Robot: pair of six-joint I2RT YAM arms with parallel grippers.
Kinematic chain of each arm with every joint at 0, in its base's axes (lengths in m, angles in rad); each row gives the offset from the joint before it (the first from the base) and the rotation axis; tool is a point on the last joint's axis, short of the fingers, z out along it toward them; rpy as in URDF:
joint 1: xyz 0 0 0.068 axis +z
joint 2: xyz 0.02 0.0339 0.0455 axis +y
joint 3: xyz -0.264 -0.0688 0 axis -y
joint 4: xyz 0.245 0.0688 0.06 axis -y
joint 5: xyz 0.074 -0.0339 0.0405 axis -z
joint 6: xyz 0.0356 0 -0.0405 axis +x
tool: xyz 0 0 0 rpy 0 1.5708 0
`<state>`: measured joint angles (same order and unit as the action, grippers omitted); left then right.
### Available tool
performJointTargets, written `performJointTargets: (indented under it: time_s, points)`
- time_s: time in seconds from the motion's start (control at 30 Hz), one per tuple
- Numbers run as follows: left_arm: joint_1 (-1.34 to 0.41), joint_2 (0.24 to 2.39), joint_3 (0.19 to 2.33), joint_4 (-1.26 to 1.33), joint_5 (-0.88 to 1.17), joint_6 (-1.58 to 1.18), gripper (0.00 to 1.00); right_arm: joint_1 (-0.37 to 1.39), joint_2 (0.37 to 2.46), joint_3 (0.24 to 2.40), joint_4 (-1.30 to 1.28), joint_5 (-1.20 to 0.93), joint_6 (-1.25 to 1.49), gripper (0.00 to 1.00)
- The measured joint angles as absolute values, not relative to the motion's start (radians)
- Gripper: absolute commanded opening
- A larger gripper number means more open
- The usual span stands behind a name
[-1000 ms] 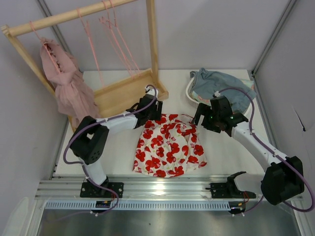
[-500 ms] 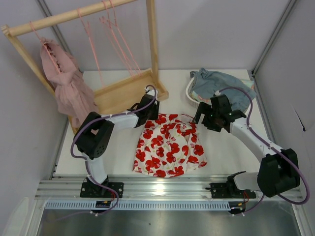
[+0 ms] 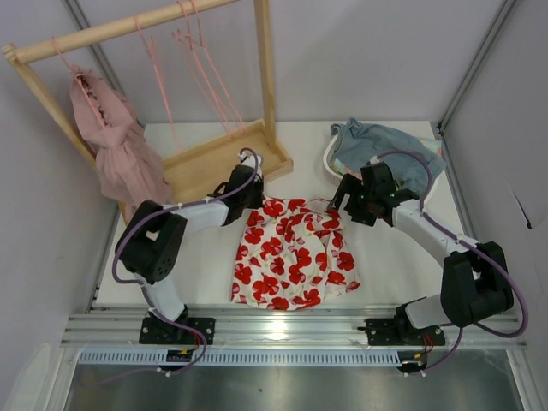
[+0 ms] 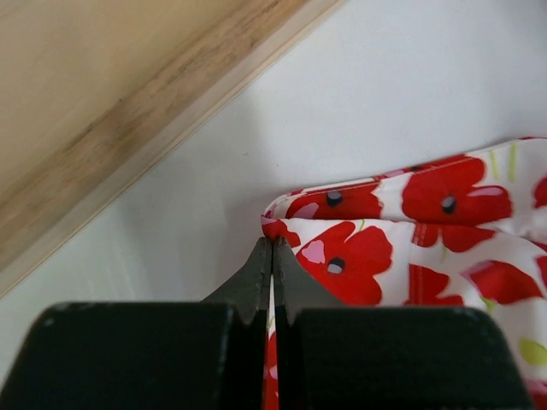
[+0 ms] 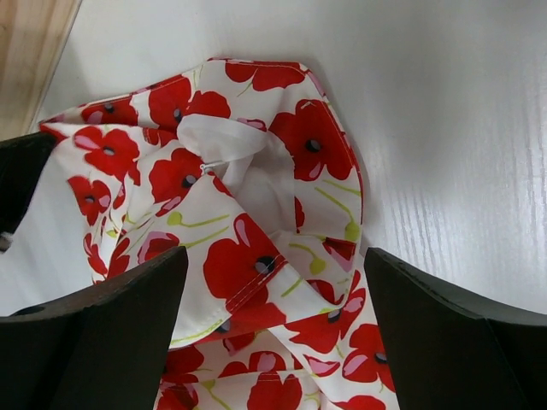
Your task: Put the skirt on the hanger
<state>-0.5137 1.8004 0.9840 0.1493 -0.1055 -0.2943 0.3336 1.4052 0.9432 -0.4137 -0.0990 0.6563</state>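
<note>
The skirt (image 3: pixel 295 253), white with red flowers, lies spread on the table between both arms. My left gripper (image 3: pixel 251 193) is at its top-left corner. In the left wrist view that gripper (image 4: pixel 272 249) is shut, with a thin strip of the skirt (image 4: pixel 402 213) pinched between its fingers. My right gripper (image 3: pixel 341 204) hovers at the skirt's top-right corner. Its fingers (image 5: pixel 94 325) stand wide apart, open, over the bunched skirt edge (image 5: pixel 256 248). Several thin pink hangers (image 3: pixel 199 68) hang from the wooden rack's rod, apart from both grippers.
The wooden rack (image 3: pixel 218 158) stands at the back left, its base tray just behind my left gripper. A dusty-pink ruffled garment (image 3: pixel 116 145) hangs at its left end. A white basket (image 3: pixel 329 160) with blue-grey cloth (image 3: pixel 385 150) sits behind my right gripper.
My left gripper has shut on the skirt's top-left corner and shifted a little left and back. My right gripper has moved left, closer to the skirt's top-right corner.
</note>
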Motion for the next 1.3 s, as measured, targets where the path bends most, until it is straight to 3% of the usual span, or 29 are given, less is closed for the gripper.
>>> performJointTargets:
  time_s: [0.07, 0.17, 0.27, 0.47, 0.93, 1.03, 1.13, 1.17, 1.3]
  points:
    - [-0.514, 1.747, 0.961, 0.149, -0.107, -0.29, 0.0, 0.337, 1.415, 0.943, -0.402, -0.099, 0.667, 0.88]
    - [-0.514, 1.622, 0.918, 0.157, -0.113, -0.287, 0.0, 0.34, 1.428, 0.943, -0.379, -0.102, 0.678, 0.72]
    - [-0.514, 1.491, 0.876, 0.178, -0.125, -0.286, 0.0, 0.351, 1.446, 0.943, -0.356, -0.107, 0.68, 0.66]
    - [-0.533, 1.301, 0.787, 0.224, -0.146, -0.273, 0.0, 0.394, 1.499, 0.949, -0.337, -0.121, 0.68, 0.66]
    - [-0.597, 1.18, 0.701, 0.204, -0.246, -0.235, 0.0, 0.502, 1.603, 0.98, -0.35, -0.101, 0.605, 0.6]
    - [-0.597, 1.18, 0.699, 0.191, -0.28, -0.238, 0.0, 0.564, 1.601, 0.97, -0.39, -0.067, 0.586, 0.5]
    - [-0.597, 1.18, 0.695, 0.189, -0.293, -0.245, 0.0, 0.599, 1.588, 0.929, -0.399, -0.051, 0.578, 0.2]
    - [-0.597, 1.18, 0.694, 0.187, -0.295, -0.246, 0.0, 0.6, 1.583, 0.916, -0.403, -0.044, 0.575, 0.0]
    - [-0.597, 1.18, 0.694, 0.168, -0.32, -0.245, 0.0, 0.596, 1.577, 0.917, -0.459, -0.014, 0.575, 0.0]
